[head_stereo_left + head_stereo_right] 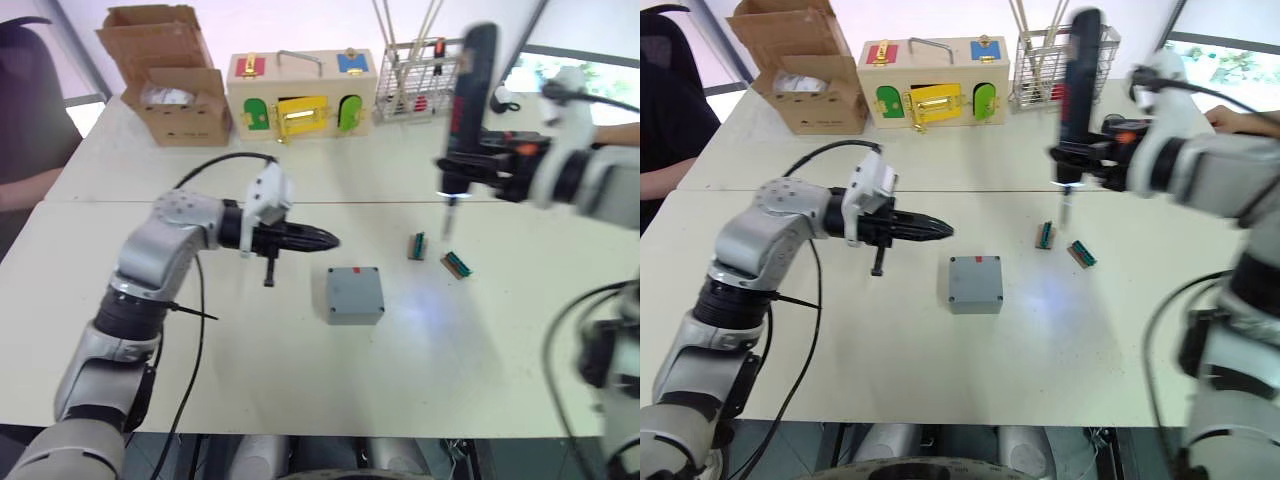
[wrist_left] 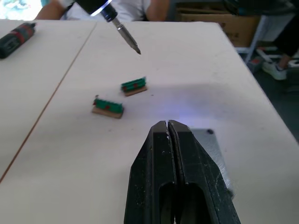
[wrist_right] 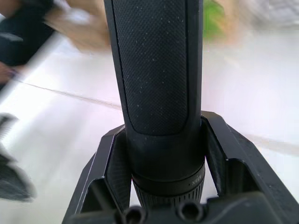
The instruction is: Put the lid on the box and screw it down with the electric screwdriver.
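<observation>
The grey box (image 1: 357, 313) stands mid-table with a red mark on its far edge. The lid (image 1: 353, 287) lies flat on top of it, with holes at the corners. My left gripper (image 1: 328, 239) hovers shut and empty, just left of the box and a little above it; its fingertips (image 2: 167, 126) hide most of the box (image 2: 212, 145) only from the left wrist camera. My right gripper (image 1: 484, 160) is shut on the electric screwdriver (image 1: 472, 90), held upright to the right of and beyond the box. Its bit (image 1: 449, 222) points down at the table, and its light casts a bluish spot right of the box.
Two small green connector pieces (image 1: 417, 245) (image 1: 457, 264) lie under the bit. At the back stand a cardboard box (image 1: 170, 85), a wooden box with coloured doors (image 1: 300, 95) and a wire rack (image 1: 415, 80). A black-and-red screwdriver (image 2: 16, 39) lies farther off. A person sits far left (image 1: 25, 120).
</observation>
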Controlling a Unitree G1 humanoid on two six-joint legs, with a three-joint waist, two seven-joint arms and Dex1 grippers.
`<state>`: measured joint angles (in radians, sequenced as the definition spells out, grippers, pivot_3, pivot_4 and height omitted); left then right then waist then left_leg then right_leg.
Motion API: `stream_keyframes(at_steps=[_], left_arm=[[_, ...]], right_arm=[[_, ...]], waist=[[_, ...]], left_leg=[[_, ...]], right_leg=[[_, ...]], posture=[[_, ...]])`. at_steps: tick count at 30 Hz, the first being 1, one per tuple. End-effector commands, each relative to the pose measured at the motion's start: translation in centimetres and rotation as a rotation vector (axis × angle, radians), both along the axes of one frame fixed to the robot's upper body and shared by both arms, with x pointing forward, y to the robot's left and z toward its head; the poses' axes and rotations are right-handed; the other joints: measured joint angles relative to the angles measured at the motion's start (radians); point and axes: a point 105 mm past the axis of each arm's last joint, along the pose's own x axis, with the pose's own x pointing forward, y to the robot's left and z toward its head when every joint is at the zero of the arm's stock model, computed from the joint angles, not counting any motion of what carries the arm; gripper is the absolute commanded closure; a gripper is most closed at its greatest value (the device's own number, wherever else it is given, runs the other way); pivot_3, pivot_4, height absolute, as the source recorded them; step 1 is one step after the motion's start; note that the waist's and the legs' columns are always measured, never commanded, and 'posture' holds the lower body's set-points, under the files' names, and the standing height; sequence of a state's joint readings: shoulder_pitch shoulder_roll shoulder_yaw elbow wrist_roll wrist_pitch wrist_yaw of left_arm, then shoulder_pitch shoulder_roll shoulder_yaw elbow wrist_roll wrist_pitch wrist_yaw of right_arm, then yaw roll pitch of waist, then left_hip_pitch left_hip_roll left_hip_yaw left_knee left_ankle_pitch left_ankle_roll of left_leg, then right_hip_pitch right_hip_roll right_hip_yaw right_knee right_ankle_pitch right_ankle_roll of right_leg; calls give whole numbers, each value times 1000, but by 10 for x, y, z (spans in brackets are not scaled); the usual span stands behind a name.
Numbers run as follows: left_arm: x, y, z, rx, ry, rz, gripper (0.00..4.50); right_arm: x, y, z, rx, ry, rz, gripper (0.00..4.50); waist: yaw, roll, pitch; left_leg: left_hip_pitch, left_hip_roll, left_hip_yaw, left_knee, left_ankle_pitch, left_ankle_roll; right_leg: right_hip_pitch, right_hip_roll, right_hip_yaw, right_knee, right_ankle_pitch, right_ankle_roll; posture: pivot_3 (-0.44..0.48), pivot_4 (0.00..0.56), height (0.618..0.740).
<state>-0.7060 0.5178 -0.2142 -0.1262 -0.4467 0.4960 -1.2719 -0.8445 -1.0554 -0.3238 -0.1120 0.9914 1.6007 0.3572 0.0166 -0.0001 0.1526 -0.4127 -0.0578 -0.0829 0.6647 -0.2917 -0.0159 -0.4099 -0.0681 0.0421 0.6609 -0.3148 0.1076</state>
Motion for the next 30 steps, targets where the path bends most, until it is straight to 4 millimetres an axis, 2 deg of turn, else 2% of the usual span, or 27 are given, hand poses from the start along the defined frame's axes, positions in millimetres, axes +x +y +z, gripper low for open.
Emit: stream_keyframes(at_steps=[1,3,7,9,12,16,21,30], left_arm=[[-15,-13,3,-13,-48,-81,4500],[-18,-17,-2,-10,-56,-88,4500],[-17,-20,-18,59,-98,-75,4500],[-15,-17,-33,116,-127,-60,4500],[-16,-15,-39,114,-119,-38,4500],[-18,-14,-39,114,-130,-19,4500],[-24,-8,-39,120,-119,4,4500],[-25,-7,-39,119,-108,32,4500]], right_arm=[[-33,-12,0,-3,136,110,2702],[-42,-40,-23,-91,285,30,2702],[-53,-71,-48,-126,441,-4,2702],[-52,-81,-59,-113,484,-6,2702],[-34,-101,-84,-47,551,-160,2702],[-24,-109,-100,-42,619,-228,2702],[-20,-110,-121,-69,702,-219,2702],[-18,-115,-136,-86,751,-213,2702]], waist=[[-4,1,0],[-15,1,0],[-37,3,2],[-39,9,3],[-44,10,4],[-27,10,5],[-12,10,5],[-4,10,5]], left_leg=[[0,1,0,-1,-2,3],[0,2,3,-1,-3,5],[4,2,8,2,-4,7],[7,2,13,3,-4,7],[10,3,15,2,-4,7],[7,4,15,2,-4,7],[-7,3,16,3,0,0],[-9,3,16,10,0,0]], right_leg=[[0,1,0,-1,0,0],[0,2,1,-1,0,0],[1,2,4,0,0,0],[1,2,8,4,0,0],[2,4,10,5,0,0],[-2,4,11,5,0,1],[-16,2,10,5,0,1],[-16,3,10,9,1,1]], posture=[[0,150,740],[0,150,740],[0,150,740],[0,150,740],[0,150,740],[0,150,740],[0,150,740],[0,150,740]])
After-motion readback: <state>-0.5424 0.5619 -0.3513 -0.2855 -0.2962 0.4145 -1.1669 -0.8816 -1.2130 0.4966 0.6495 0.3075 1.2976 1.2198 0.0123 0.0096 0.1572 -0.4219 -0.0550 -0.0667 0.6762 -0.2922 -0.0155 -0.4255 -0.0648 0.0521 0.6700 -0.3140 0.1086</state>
